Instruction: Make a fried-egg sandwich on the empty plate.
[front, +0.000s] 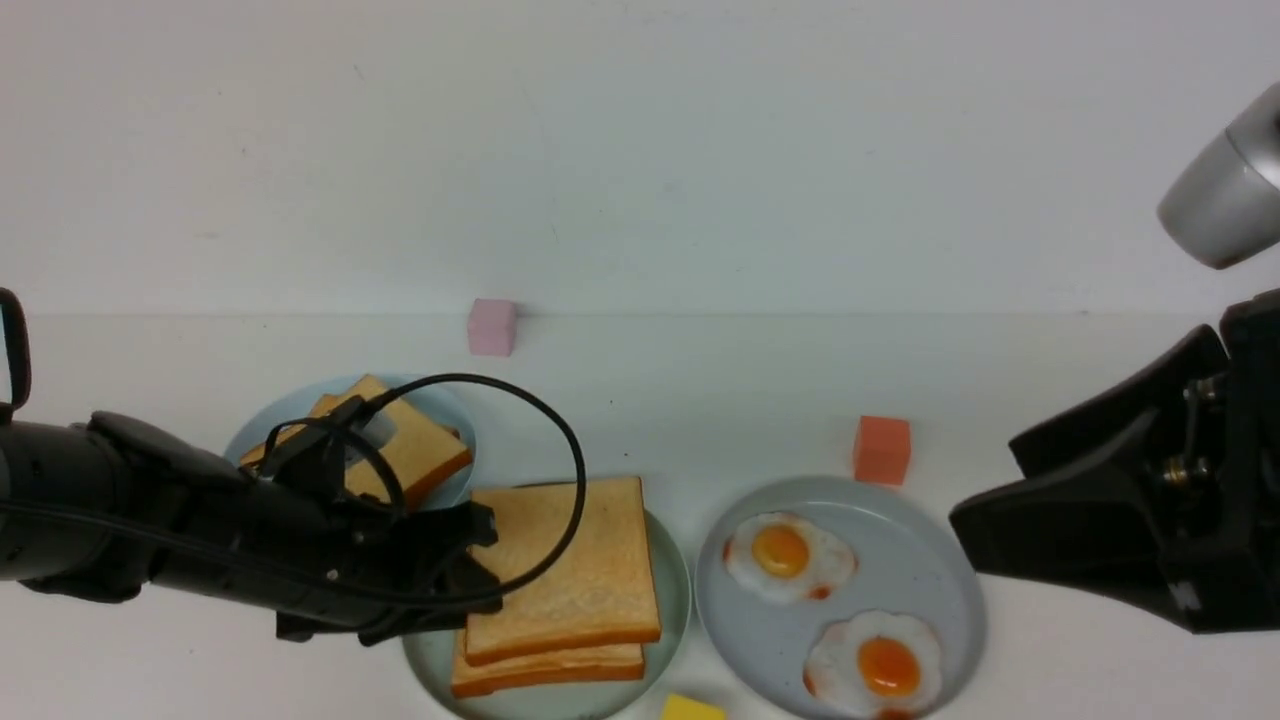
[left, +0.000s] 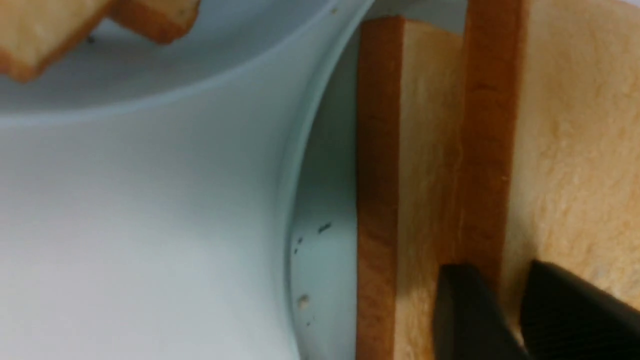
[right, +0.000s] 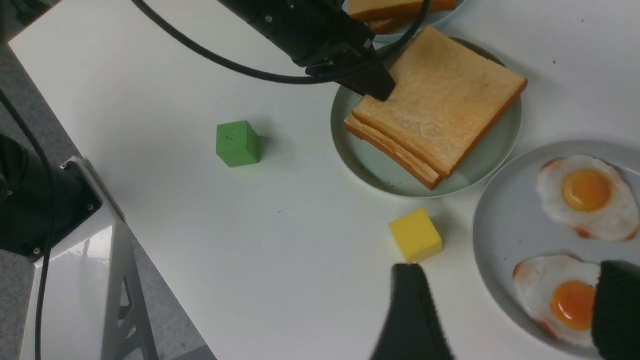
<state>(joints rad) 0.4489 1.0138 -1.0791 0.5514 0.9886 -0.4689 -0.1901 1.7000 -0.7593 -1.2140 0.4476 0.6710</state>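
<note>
On the near mint-green plate (right: 380, 175) two toast slices (right: 390, 150) lie stacked; the left gripper (left: 495, 280) has its jaws narrowed on the crust edge of the top toast slice (front: 570, 560) — light, stiff and rough, so an edge pinch should hold, though it may pivot. Just beyond, the right gripper (right: 514, 270) hangs jaws wide, high up and to the right of a fried egg (right: 565, 300) on the blue-grey plate (right: 500, 225) — probably thin, floppy and slick, best pinched at its white rim.

Bright, even light; soft shadows on tabletop (front: 700, 400). Left wrist view blurry, toast (left: 575, 150) smeared; right claw (right: 515, 310) defocused.
</note>
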